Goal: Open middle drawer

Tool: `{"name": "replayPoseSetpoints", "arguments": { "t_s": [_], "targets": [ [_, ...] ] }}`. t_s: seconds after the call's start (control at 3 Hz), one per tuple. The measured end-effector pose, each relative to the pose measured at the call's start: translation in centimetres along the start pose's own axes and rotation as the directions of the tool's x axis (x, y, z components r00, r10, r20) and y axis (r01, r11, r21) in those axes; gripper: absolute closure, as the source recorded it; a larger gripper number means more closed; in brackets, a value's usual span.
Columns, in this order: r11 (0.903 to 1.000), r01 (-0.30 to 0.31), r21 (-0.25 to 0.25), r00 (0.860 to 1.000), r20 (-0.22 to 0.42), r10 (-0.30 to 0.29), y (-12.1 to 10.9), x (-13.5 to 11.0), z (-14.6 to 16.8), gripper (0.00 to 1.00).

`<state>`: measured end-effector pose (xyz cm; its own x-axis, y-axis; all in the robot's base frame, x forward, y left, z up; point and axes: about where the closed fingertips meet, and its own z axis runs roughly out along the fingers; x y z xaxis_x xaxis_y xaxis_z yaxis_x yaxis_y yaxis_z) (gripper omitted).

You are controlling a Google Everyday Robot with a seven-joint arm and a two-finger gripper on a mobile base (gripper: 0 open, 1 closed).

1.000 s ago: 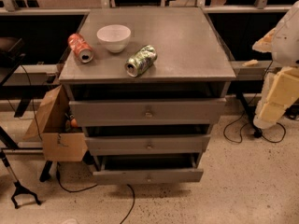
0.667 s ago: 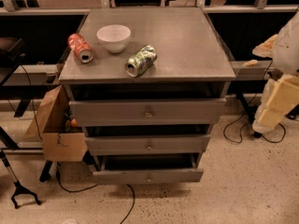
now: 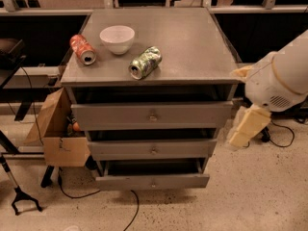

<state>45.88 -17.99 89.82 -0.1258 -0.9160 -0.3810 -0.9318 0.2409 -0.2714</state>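
Our gripper (image 3: pixel 244 128) had dropped nearer the right edge of the cabinet (image 3: pixel 192 42); it was fully open. The middle drawer (image 3: pixel 125 149) sat left of it, with floor (image 3: pixel 260 191) below.

middle drawer (image 3: pixel 120 149): matt grey | pincer (image 3: pixel 240 137) to its right: matt cream | green can (image 3: pixel 145 62): shiny metal | bowl (image 3: pixel 117 38): glossy

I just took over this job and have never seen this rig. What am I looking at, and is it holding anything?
The single camera looks down at a grey cabinet with three drawers. The white bulk on the right is the robot's arm; the cream piece below it is its hand, beside the cabinet's right side, apart from it and apparently holding nothing. On top: a red can and a green can, both on their sides, and a white bowl. The middle drawer, with a small knob, is your target.
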Motion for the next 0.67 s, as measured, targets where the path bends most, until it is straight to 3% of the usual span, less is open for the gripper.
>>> {"name": "replayPoseSetpoints", "arguments": {
  "t_s": [0.33,0.67],
  "targets": [
    [0.9993,0.030,-0.022,0.999,0.043,-0.029,0.2,-2.8,7.3,0.00],
    [0.9917,0.043,-0.121,0.999,-0.015,-0.045,1.8,-4.6,17.4,0.00]
  ]
}}
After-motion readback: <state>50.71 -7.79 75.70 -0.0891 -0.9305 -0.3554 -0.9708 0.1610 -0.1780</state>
